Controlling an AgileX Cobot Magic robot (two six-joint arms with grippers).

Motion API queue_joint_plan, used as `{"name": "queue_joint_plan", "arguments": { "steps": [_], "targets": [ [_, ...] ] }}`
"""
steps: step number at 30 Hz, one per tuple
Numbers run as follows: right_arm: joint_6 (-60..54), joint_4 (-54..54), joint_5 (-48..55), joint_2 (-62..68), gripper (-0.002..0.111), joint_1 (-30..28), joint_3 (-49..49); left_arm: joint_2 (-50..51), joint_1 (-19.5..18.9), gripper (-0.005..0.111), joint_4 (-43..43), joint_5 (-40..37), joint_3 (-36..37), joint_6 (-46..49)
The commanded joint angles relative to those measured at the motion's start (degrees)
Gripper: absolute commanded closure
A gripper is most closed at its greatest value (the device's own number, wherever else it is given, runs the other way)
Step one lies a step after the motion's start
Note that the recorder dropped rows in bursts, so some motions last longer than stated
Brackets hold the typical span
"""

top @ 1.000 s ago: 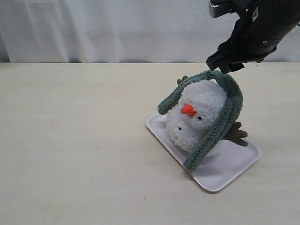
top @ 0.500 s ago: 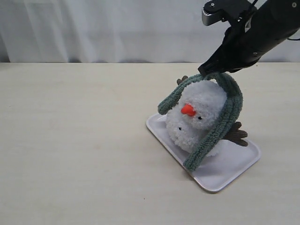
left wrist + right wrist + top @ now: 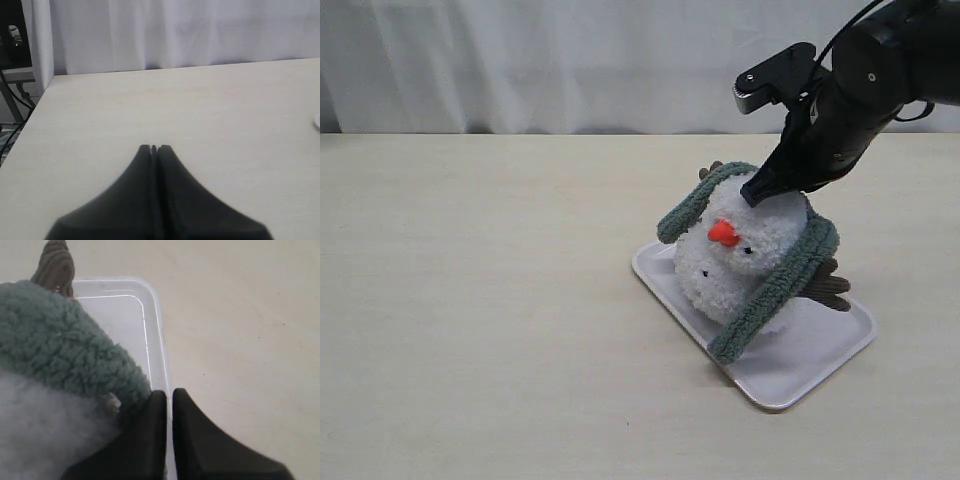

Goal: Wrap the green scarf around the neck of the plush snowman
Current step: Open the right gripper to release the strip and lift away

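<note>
Broadly, the pale table (image 3: 470, 300) carries a white tray (image 3: 820, 355) right of centre, and the plush snowman (image 3: 740, 265) sits tilted on it. The green scarf (image 3: 775, 290) arches over its head, one end beside the carrot nose (image 3: 722, 234), the other down at the tray. The right gripper (image 3: 757, 193), clenched on nothing, touches the scarf's top. The left gripper (image 3: 155, 148) hovers clenched above the table.

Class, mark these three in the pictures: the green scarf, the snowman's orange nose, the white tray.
green scarf (image 3: 775, 290), exterior view, middle of the long hanging stretch.
orange nose (image 3: 723, 234), exterior view, its middle.
white tray (image 3: 805, 350), exterior view, bare floor near the front corner.
</note>
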State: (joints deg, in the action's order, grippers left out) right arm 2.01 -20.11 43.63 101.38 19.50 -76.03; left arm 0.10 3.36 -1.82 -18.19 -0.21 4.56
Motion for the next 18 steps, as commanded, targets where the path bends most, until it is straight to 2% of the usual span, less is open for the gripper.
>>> {"name": "queue_joint_plan", "arguments": {
  "steps": [1,8,12,15,18],
  "targets": [
    [0.6,-0.3,0.1,-1.0,0.104,-0.3,-0.5,-0.1,0.0,0.107,-0.3,0.5,0.2,0.1],
    [0.3,2.5,0.1,-6.7,0.104,-0.2,-0.9,-0.1,0.0,0.107,-0.3,0.5,0.2,0.1],
    [0.2,5.9,0.8,-11.2,0.096,-0.2,-0.9,-0.1,0.0,0.107,-0.3,0.5,0.2,0.1],
    [0.0,8.5,5.1,-13.6,0.091,-0.2,-0.9,-0.1,0.0,0.107,-0.3,0.5,0.2,0.1],
    [-3.2,10.4,12.6,-14.2,0.091,-0.2,-0.9,-0.1,0.0,0.107,-0.3,0.5,0.2,0.1]
  ]
}}
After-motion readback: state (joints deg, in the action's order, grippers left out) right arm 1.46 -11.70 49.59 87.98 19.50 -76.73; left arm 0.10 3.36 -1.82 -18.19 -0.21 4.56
